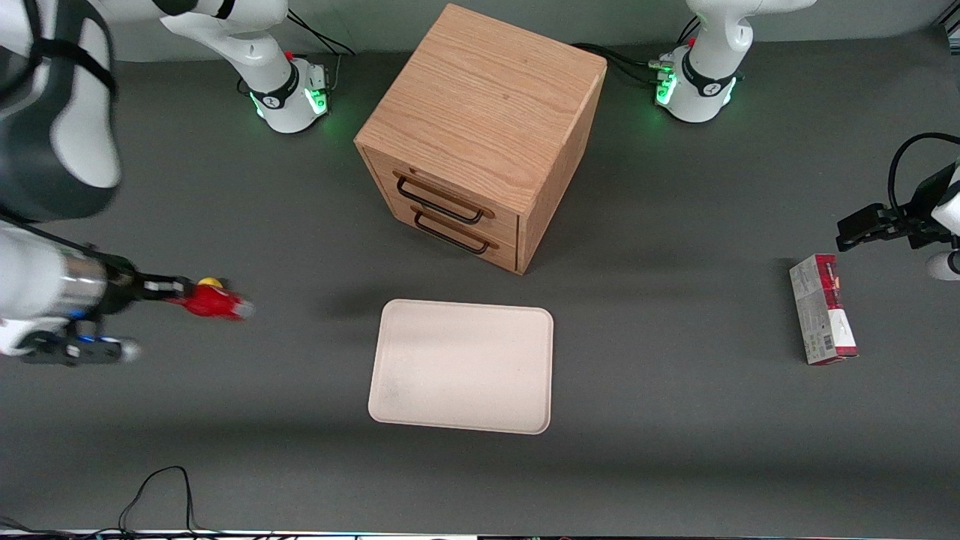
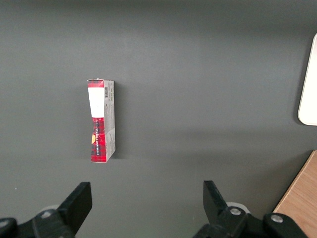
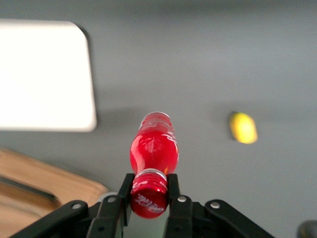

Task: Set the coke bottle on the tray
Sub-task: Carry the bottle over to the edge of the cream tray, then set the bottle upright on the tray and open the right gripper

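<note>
The front view looks down steeply from above the table's near edge, taking in the oak-veneer wooden drawer cabinet [image 1: 480, 135] at centre. The right wrist camera looks closely along the gripper [image 3: 149, 194] clamping the small red coke bottle [image 3: 154, 148], and shares the flat cream rectangular tray [image 1: 463, 365] near the cabinet's drawers with the front view
</note>
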